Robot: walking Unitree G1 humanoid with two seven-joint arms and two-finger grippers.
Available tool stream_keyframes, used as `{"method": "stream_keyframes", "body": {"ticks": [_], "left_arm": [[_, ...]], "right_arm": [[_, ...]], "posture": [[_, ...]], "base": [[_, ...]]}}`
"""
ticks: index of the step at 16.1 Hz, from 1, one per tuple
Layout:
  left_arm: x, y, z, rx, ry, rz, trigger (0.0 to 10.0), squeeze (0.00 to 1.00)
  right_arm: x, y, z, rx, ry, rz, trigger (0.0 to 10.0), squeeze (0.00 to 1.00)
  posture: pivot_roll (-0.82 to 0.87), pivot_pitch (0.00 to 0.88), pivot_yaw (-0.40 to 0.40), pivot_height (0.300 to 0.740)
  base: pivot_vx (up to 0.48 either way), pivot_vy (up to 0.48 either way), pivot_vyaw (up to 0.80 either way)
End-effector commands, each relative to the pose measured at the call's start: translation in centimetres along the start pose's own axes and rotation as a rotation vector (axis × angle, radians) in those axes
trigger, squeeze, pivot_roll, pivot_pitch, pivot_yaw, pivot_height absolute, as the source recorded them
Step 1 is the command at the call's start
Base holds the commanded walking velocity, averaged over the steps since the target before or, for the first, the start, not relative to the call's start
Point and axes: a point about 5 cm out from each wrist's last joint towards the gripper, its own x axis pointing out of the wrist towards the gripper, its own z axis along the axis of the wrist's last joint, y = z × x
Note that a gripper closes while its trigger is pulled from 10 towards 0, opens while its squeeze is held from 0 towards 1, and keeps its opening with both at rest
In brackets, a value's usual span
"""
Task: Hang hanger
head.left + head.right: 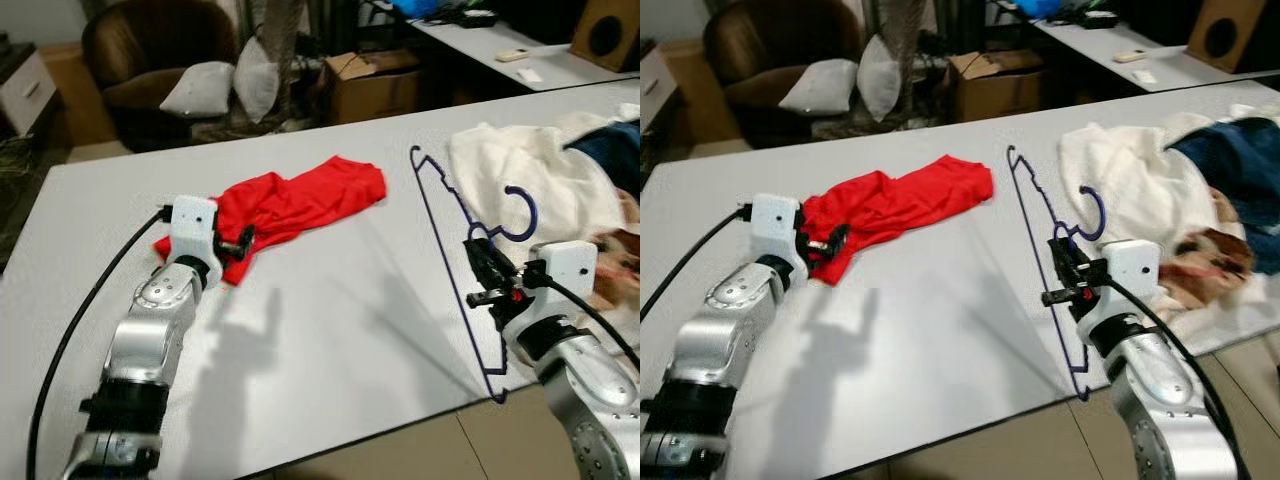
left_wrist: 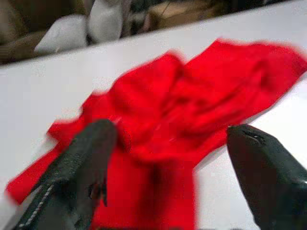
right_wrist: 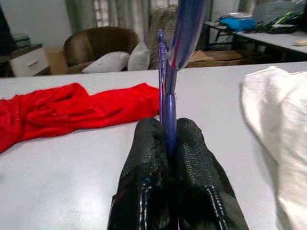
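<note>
The right gripper (image 1: 487, 272) sits beside the white cloth on the table, jaws pressed together on the blue hanger (image 1: 440, 230). The right wrist view confirms the pinch: both black fingers (image 3: 148, 158) close flat against the thin blue bar that rises between them. The grip point lies just below the hook, which probably keeps the frame from swinging. The hanger itself runs from the table's near edge away toward the far side, hook curling over the white cloth (image 1: 510, 175), and its lower corner overhangs the table edge.

The left gripper (image 1: 238, 243) hovers at the near end of the red garment (image 1: 290, 200), jaws spread. In the left wrist view the two fingers (image 2: 81, 163) straddle the crumpled red fabric with the cloth between them, not yet pinched. This placement suggests preparation to take hold of the garment so it can be brought to the hanger.

Beyond the white cloth lies dark blue clothing (image 1: 610, 150). Past the table stand a brown armchair (image 1: 150, 50) with grey cushions (image 1: 200, 88) and a cardboard box (image 1: 370, 85).
</note>
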Motion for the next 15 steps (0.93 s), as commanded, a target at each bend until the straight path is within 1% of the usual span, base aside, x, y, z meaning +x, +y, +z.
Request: {"method": "stream_keyframes", "body": {"ticks": [1, 2, 4, 5, 6, 7, 8, 9, 12, 15], "left_arm": [[0.5, 1.0, -0.1, 0.027, 0.023, 0.047, 10.0, 1.0], [0.9, 1.6, -0.3, 0.059, 0.042, 0.085, 10.0, 1.0], [1.3, 2.1, -0.6, 0.073, 0.065, 0.11, 10.0, 1.0], [2.1, 1.9, -2.2, 0.037, 0.134, 0.048, 10.0, 0.0], [2.4, 0.9, -2.8, -0.031, 0.152, -0.058, 10.0, 0.0], [2.4, 0.3, -3.1, -0.06, 0.163, -0.111, 10.0, 0.0], [2.4, 0.1, -3.5, -0.049, 0.189, -0.136, 4.9, 0.0], [2.3, 0.3, -4.1, -0.014, 0.217, -0.115, 0.0, 0.0], [2.3, 0.7, -5.0, 0.024, 0.244, -0.11, 0.0, 0.0], [2.4, 0.6, -5.0, 0.004, 0.221, -0.128, 0.0, 0.0]], "right_arm": [[-0.1, -0.4, 0.4, -0.007, -0.013, 0.011, 10.0, 0.0], [-0.2, -0.5, 0.4, -0.02, -0.003, 0.029, 10.0, 0.0], [-0.3, -0.5, 0.4, -0.026, 0.008, 0.049, 10.0, 0.0], [-0.5, -0.3, 0.2, -0.034, 0.029, 0.087, 10.0, 0.0], [-0.6, -0.2, 0.1, -0.04, 0.036, 0.1, 10.0, 0.0], [-0.6, -0.2, 0.1, -0.041, 0.037, 0.101, 10.0, 0.0], [-0.6, -0.3, 0.1, -0.044, 0.039, 0.1, 10.0, 0.0], [-0.7, -0.4, 0.2, -0.049, 0.04, 0.098, 10.0, 0.0], [-0.8, -0.4, 0.2, -0.057, 0.043, 0.102, 10.0, 0.0], [-0.9, -0.5, 0.2, -0.062, 0.047, 0.106, 10.0, 0.0]], "posture": [[-0.06, 0.0, 0.058, 0.74], [-0.06, 0.0, 0.058, 0.74], [-0.07, 0.0, 0.06, 0.74], [-0.08, 0.0, 0.057, 0.74], [-0.09, 0.0, 0.057, 0.74], [-0.09, 0.0, 0.057, 0.74], [-0.09, 0.0, 0.058, 0.74], [-0.1, 0.0, 0.058, 0.74], [-0.1, 0.0, 0.054, 0.74], [-0.1, 0.0, 0.048, 0.74]], "base": [[0.0, 0.0, 0.0], [0.0, 0.0, 0.0], [0.0, 0.0, 0.0], [0.0, 0.0, 0.0], [0.0, 0.0, 0.0], [0.0, 0.0, 0.0], [0.0, 0.0, 0.0], [0.0, 0.0, 0.0], [0.0, 0.0, 0.0], [0.0, 0.0, 0.0]]}}
